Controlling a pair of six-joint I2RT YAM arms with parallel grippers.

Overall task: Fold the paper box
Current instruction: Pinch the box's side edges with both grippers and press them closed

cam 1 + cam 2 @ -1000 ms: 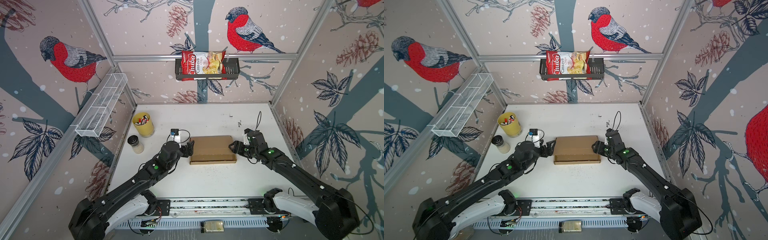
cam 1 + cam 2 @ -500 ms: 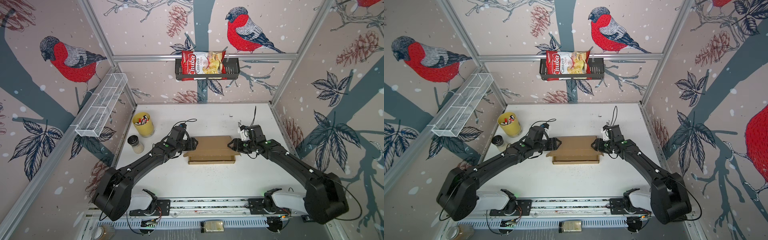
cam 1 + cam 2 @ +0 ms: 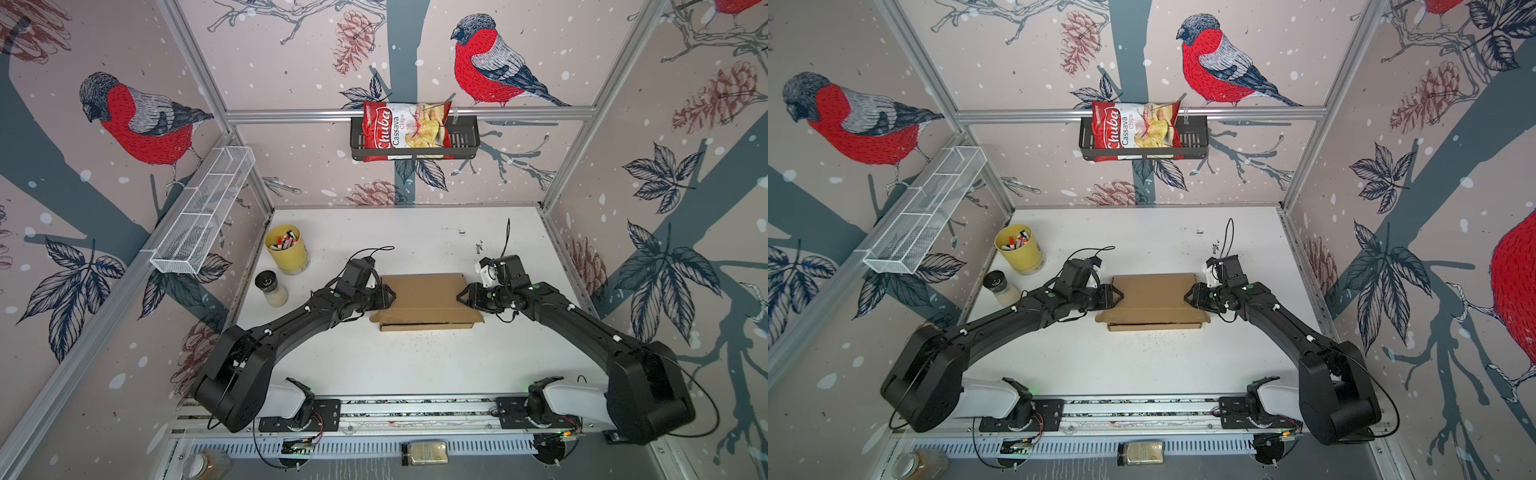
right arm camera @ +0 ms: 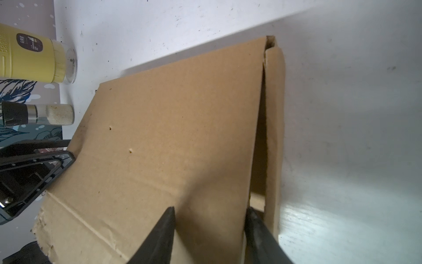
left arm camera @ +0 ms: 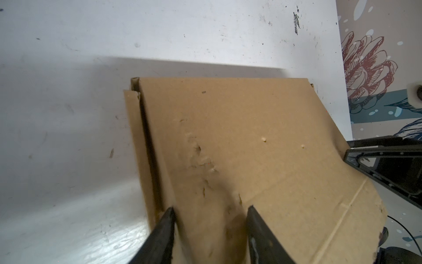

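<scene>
Plain brown cardboard paper box [image 3: 426,297], shallow rect., sits mid tabletop [image 3: 415,365] btw left claw [image 3: 390,296] and right claw [image 3: 460,297]. Wrist views only: lid [image 5: 239,137] gapes, dented; fingers [image 5: 159,235] half apart astride cardboard, can't tell if pinching.

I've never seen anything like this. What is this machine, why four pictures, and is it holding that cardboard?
It is two black robot arms, the left arm and the right arm, mounted at a white table. Two pictures look down from overhead; two come from cameras on the arms' wrists. A cardboard box lies mid-table, with a yellow cup of pens and a small jar near the left arm. Each arm's jaws meet one end of the box, partly apart; whether they grip is unclear.
</scene>
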